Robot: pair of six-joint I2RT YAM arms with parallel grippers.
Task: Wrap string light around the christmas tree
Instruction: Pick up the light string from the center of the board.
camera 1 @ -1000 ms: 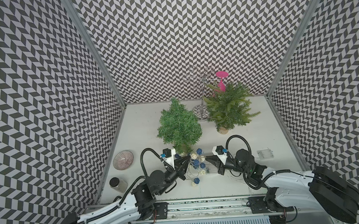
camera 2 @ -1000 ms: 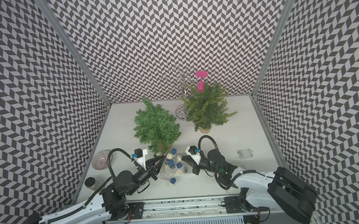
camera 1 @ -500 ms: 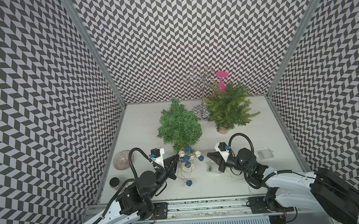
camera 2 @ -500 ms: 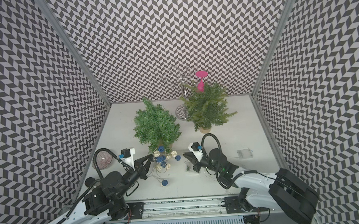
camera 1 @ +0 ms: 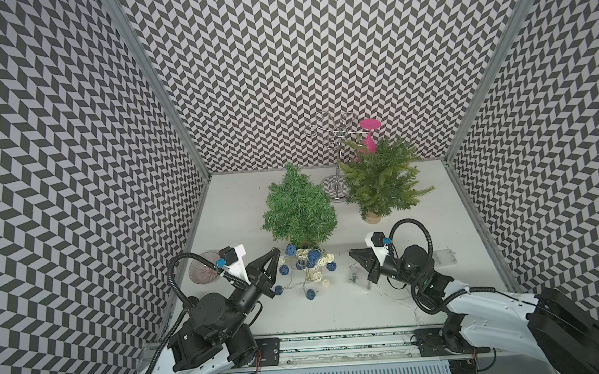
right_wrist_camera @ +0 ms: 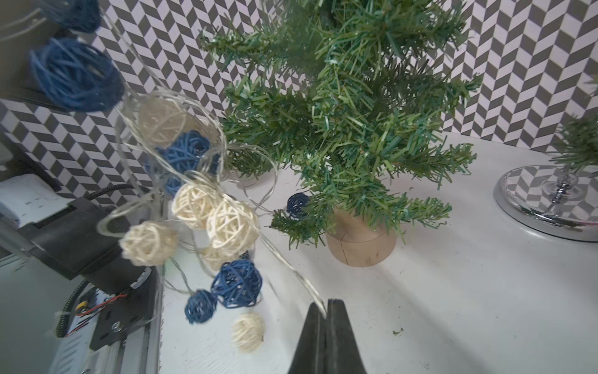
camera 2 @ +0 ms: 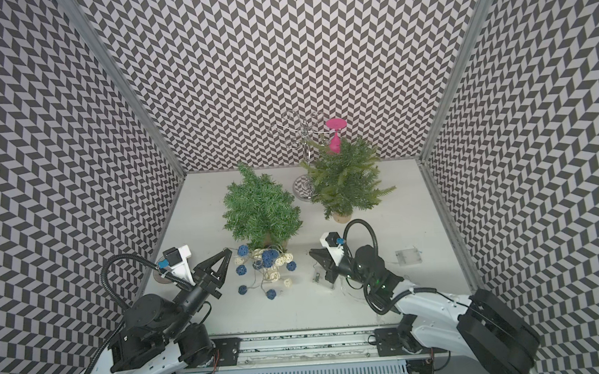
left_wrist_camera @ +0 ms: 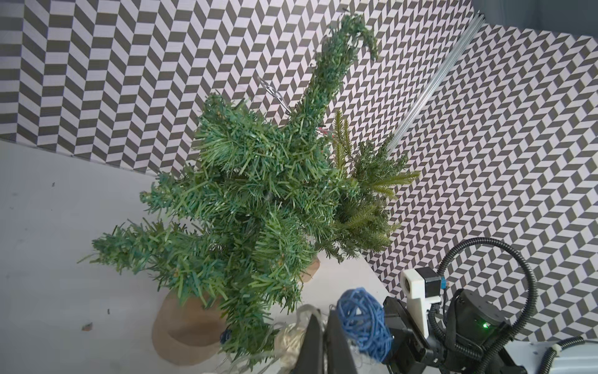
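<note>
Left of the christmas tree (camera 1: 297, 209) a bare lane of tabletop (camera 1: 228, 213) runs back to the rear; a ribbed dish (camera 1: 200, 277) sits at its near end beside the left pincer (camera 1: 277, 259). Right of the tree the way is tight: a chrome stand (camera 1: 337, 189) and a second tree (camera 1: 379, 183) stand close behind and beside it. In front of the trunk the bunched string light (camera 1: 306, 265) fills most of the gap towards the right pincer (camera 1: 352, 252). The near strip of tabletop lies open
</note>
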